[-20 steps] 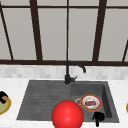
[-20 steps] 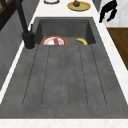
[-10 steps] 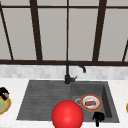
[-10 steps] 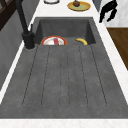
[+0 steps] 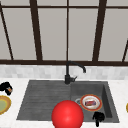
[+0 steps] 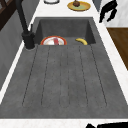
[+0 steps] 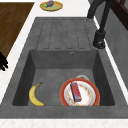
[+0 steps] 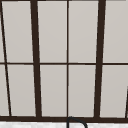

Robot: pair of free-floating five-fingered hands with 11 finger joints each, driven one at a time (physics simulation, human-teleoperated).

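My right hand (image 5: 98,118) hovers over the sink's front edge, by the basin's front right corner. It appears as a black hand (image 6: 108,11) above the counter strip with fingers hanging loosely down, holding nothing, and again at the picture's edge (image 7: 2,62). My left hand (image 5: 5,87) floats over the left counter, just above a yellow-green plate (image 5: 2,105); a small orange spot shows at it. In the basin lie a red-rimmed plate (image 7: 80,93) carrying a red box (image 7: 75,91), and a banana (image 7: 35,95) beside it.
A red ball (image 5: 67,115) shows low in the front view, before the sink's front edge. The black faucet (image 5: 67,75) stands behind the sink (image 5: 37,100), whose left half is a ribbed drainboard (image 6: 62,75). Another plate (image 6: 78,5) with a brown item sits on the right counter.
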